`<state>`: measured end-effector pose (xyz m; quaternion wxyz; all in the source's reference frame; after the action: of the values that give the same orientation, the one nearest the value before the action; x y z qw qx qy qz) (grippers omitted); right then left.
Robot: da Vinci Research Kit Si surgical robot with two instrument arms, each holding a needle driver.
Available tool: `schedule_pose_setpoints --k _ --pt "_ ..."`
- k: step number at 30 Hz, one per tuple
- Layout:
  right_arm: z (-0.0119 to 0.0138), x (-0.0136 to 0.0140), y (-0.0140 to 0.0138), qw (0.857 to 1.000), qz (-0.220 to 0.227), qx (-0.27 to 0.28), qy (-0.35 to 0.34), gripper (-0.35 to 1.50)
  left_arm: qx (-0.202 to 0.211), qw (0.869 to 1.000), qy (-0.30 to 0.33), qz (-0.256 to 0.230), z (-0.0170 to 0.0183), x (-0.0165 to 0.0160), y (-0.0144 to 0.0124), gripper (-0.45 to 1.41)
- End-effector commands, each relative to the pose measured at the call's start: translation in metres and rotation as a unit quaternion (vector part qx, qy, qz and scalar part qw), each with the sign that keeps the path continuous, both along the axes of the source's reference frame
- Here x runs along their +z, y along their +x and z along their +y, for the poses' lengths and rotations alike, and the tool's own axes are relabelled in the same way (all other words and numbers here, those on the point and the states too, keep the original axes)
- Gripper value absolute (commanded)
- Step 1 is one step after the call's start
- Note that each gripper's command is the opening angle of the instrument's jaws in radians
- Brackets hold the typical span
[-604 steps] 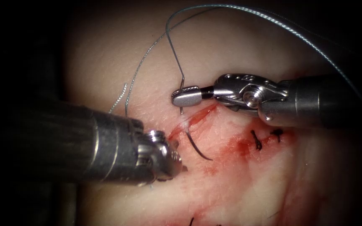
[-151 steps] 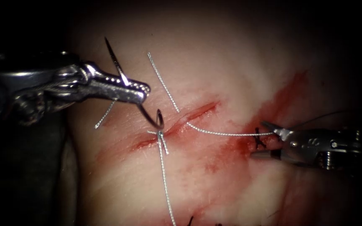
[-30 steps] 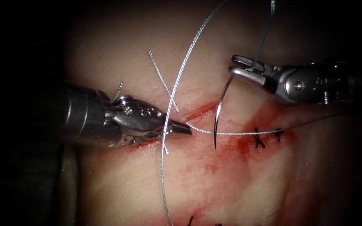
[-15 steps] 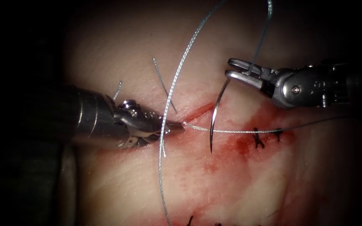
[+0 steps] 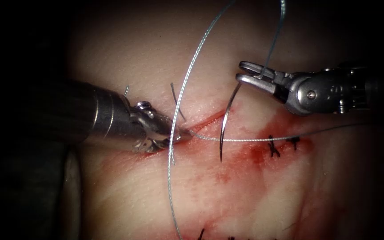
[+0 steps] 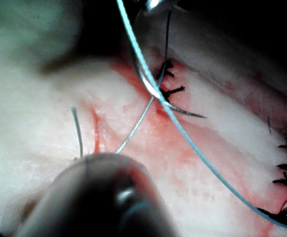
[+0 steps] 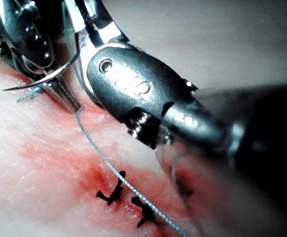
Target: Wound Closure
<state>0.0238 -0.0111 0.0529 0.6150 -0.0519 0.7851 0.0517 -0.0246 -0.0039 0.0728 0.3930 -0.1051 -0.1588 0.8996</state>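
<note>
Currently the right tool (image 5: 246, 73), upper right of frame, clamps the needle (image 5: 226, 120) at its blunt end; the thin steel curve hangs free, tip down, clear of the tissue (image 5: 125, 53), just right of the cut (image 5: 207, 118); the left tool (image 5: 179, 133), centre left, pinches the braided thread (image 5: 241, 140) at the cut; two dark knots (image 5: 273, 149) sit tied at right; open slit still unclosed; red fluid (image 5: 227, 173) stains the pale, glossy surface.
</note>
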Motion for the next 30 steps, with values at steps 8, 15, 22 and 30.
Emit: schedule_pose_setpoints --k 8,15,22,30 --pt "0.0010 -0.0001 0.0019 0.999 0.004 -0.027 -0.044 -0.35 0.006 1.000 0.014 0.020 -0.0001 -0.0003 -0.0007 -0.45" --pt "0.0019 0.0000 0.0027 0.998 0.013 -0.041 -0.051 -0.35 0.013 0.998 0.064 0.023 0.0005 0.0002 -0.0020 -0.45" --pt "0.0032 0.0006 0.0038 0.994 0.034 -0.076 -0.076 -0.35 0.019 0.993 0.104 0.051 0.0021 0.0023 -0.0039 -0.45" --pt "0.0036 0.0006 0.0049 0.989 0.050 -0.107 -0.088 -0.35 0.014 0.977 0.202 0.065 0.0010 0.0022 -0.0009 -0.45"
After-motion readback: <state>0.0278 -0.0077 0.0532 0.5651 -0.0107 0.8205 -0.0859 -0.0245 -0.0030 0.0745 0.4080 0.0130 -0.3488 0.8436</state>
